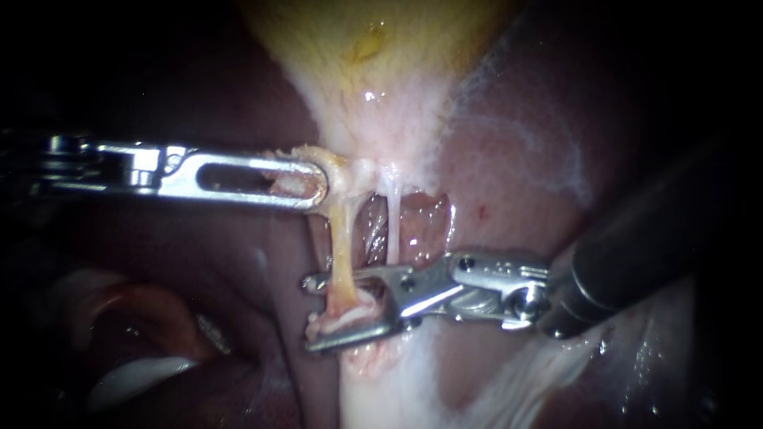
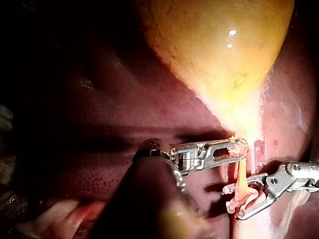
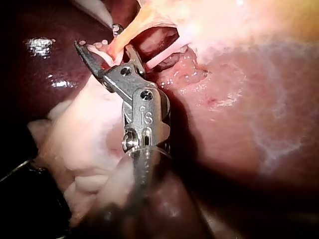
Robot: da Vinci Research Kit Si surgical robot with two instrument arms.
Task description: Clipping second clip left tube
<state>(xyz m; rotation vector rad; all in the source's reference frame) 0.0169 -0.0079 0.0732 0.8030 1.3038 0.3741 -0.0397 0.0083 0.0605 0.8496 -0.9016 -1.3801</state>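
Note:
The yellow gallbladder (image 1: 373,56) (image 2: 219,55) narrows to a pale neck. From it run the yellowish left tube (image 1: 342,246) (image 2: 241,181) (image 3: 124,35) and the thin white right tube (image 1: 392,226). My left instrument (image 1: 314,184) (image 2: 241,148) is shut on tissue at the neck, at the top of the left tube. My right instrument (image 1: 311,314) (image 2: 232,203) (image 3: 97,36) stands open astride the lower end of the left tube. One jaw lies behind the tube and the other in front. A whitish curved piece sits between the jaws; whether it is a clip or tissue is unclear.
Dark red liver (image 1: 524,143) (image 2: 99,124) (image 3: 239,124) surrounds the site. Between the tubes is a raw dissected window (image 1: 413,230). White fatty tissue (image 1: 397,381) (image 3: 84,129) lies under the right instrument. Pale and reddish tissue folds (image 1: 143,310) lie under the left instrument.

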